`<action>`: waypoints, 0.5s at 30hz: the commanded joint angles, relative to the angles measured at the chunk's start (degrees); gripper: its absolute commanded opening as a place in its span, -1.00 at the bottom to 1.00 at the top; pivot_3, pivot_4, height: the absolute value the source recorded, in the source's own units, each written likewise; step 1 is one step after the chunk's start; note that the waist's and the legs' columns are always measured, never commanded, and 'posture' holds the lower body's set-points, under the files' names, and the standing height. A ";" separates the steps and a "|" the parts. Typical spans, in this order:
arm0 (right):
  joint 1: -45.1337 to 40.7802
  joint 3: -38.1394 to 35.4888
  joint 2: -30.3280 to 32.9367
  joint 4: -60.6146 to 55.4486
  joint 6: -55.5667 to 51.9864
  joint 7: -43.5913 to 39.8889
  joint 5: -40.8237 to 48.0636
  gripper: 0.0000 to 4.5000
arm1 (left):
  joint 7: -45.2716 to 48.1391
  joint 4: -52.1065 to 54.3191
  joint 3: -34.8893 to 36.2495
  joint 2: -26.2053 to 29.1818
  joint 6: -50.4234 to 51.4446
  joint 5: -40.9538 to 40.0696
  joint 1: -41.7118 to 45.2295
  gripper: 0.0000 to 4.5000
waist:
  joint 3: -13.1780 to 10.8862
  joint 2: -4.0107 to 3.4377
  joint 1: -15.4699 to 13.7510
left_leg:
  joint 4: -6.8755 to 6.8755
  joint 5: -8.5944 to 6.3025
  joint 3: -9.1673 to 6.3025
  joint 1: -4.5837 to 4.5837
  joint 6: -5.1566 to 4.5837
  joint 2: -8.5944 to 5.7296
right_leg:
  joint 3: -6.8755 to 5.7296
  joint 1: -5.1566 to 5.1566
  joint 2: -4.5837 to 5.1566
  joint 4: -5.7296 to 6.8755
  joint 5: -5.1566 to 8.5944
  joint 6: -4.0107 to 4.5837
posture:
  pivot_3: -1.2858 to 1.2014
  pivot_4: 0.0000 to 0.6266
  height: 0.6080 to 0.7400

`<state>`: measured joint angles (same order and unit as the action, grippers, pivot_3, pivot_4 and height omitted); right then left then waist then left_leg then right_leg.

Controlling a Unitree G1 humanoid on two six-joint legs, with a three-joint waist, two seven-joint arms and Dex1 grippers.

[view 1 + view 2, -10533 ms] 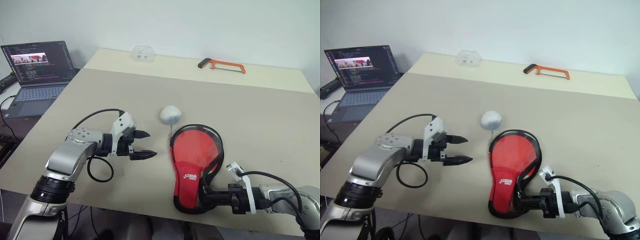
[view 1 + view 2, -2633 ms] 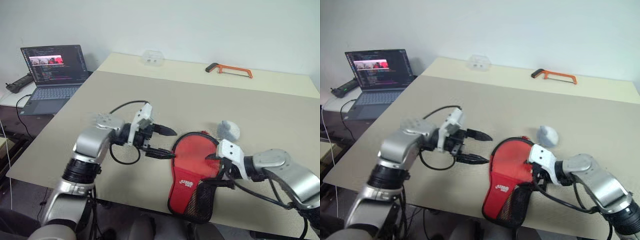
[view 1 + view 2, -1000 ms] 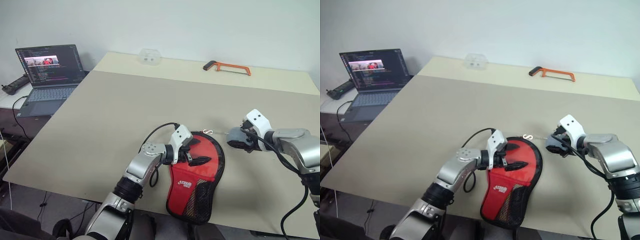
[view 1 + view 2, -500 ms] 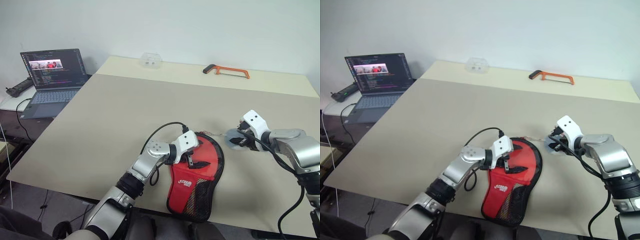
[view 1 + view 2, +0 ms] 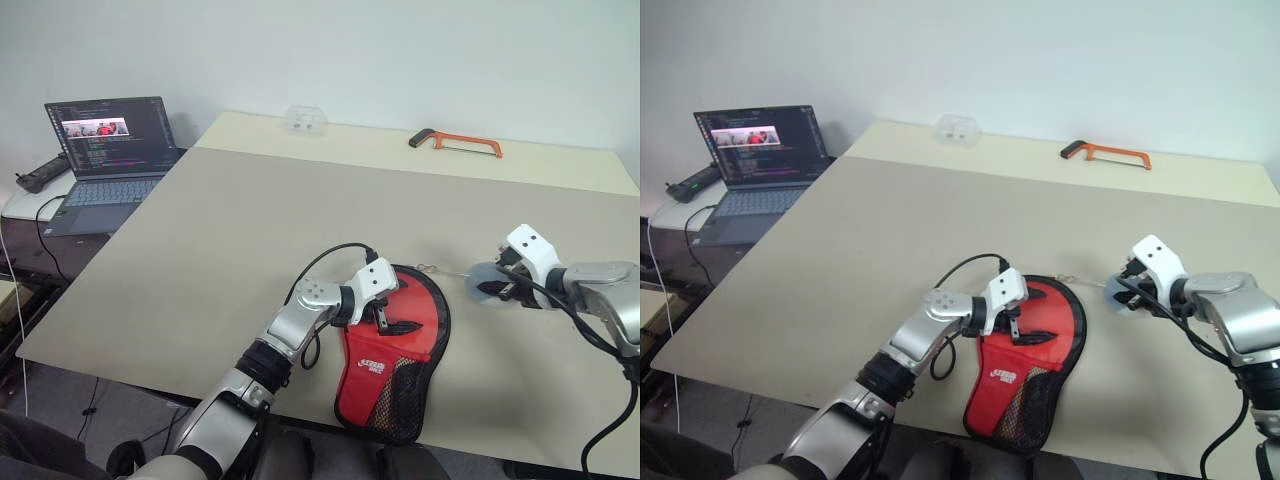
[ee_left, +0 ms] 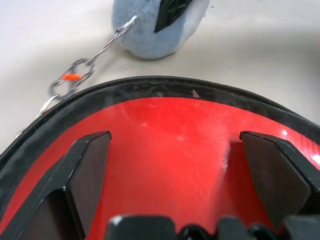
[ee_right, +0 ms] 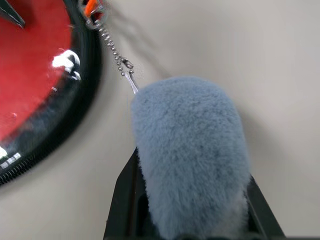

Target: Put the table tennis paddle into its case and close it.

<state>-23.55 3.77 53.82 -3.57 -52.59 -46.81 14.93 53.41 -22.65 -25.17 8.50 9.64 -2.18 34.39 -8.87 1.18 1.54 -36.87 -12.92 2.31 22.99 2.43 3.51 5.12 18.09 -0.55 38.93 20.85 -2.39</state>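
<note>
Right gripper (image 5: 1127,290) clamped on grey pom-pom (image 7: 190,155), drawing chain (image 7: 112,47) taut to run the zipper. Left gripper (image 5: 392,315) spread wide, pinning case (image 5: 395,350) at table's (image 5: 250,210) near edge against that pull. Paddle inside, seen through clear window.

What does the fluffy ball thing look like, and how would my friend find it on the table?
Start at the big beige table and find the red and black case near its front edge. A thin chain runs from the case's rim toward the right, to the fluffy ball, squeezed in the right pincer. It is the only soft, furry, grey-blue thing there.
</note>
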 commanded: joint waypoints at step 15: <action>26.21 -7.24 20.60 -5.20 24.92 -22.86 0.11 -0.70 | 0.71 -5.91 -3.84 1.07 1.81 4.26 -3.48 1.00 | 0.10 -0.10 -0.53 | 0.14 -0.07 0.03 0.15 -0.10 -0.05 | -0.12 -0.07 0.08 -0.43 0.05 -0.09 | 0.03 -0.52 1.00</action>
<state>-0.43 -2.12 72.66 -5.91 -29.44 -63.92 13.20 54.41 -22.92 -26.06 7.98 9.45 -1.95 34.25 -8.77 1.08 1.02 -36.72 -12.99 2.30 23.13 2.34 3.47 4.97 17.97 -0.47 38.47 20.91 -2.47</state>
